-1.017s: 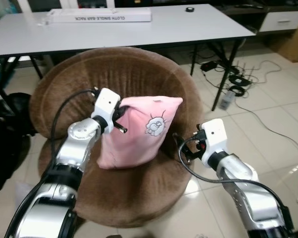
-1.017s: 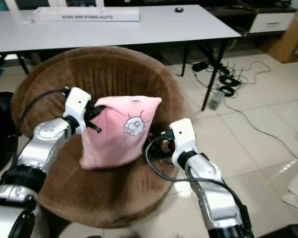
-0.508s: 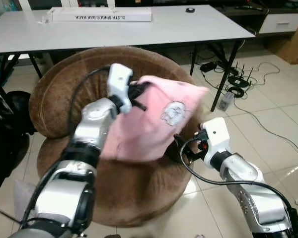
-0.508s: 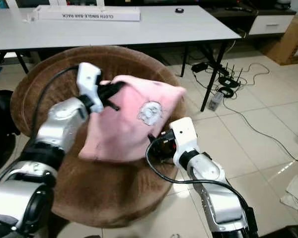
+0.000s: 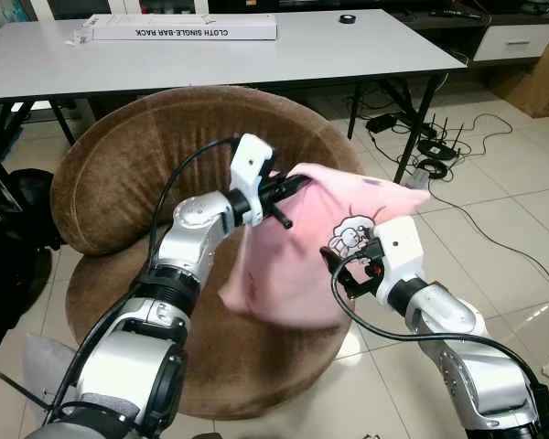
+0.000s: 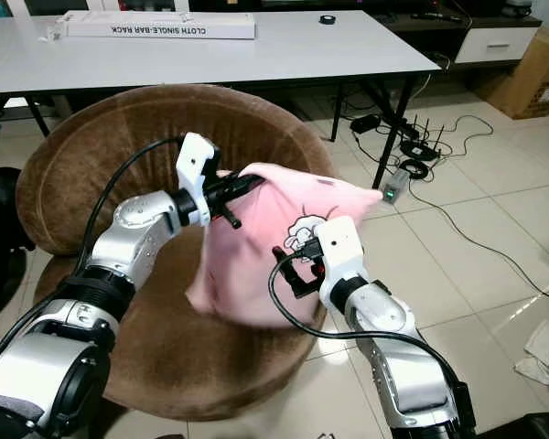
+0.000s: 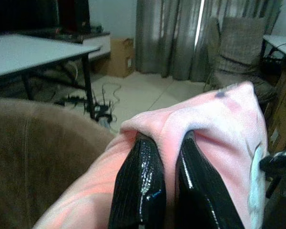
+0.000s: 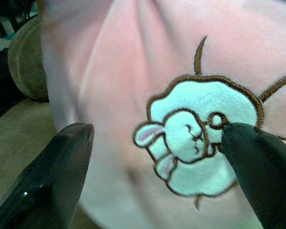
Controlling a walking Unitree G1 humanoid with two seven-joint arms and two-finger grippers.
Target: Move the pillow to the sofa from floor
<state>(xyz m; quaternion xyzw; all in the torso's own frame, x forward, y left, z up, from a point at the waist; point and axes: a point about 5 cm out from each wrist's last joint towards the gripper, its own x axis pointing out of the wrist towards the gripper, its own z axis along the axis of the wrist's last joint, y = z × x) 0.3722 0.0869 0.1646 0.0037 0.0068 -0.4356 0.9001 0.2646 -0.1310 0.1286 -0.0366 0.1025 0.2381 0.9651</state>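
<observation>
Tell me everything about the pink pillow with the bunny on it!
The pillow is soft pink cloth with a small white bunny stitched in brown on its front. It hangs in the air, tilted and bunched up, over the round brown sofa. The left gripper pinches a fold of cloth at its top edge, fingers shut tight. The right gripper waits right in front of the bunny with its fingers spread wide, not squeezing.

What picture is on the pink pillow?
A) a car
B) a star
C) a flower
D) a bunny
D: the right wrist view shows a little white bunny with pink ears stitched on the pink pillow, which the left gripper pinches at its top edge.
</observation>
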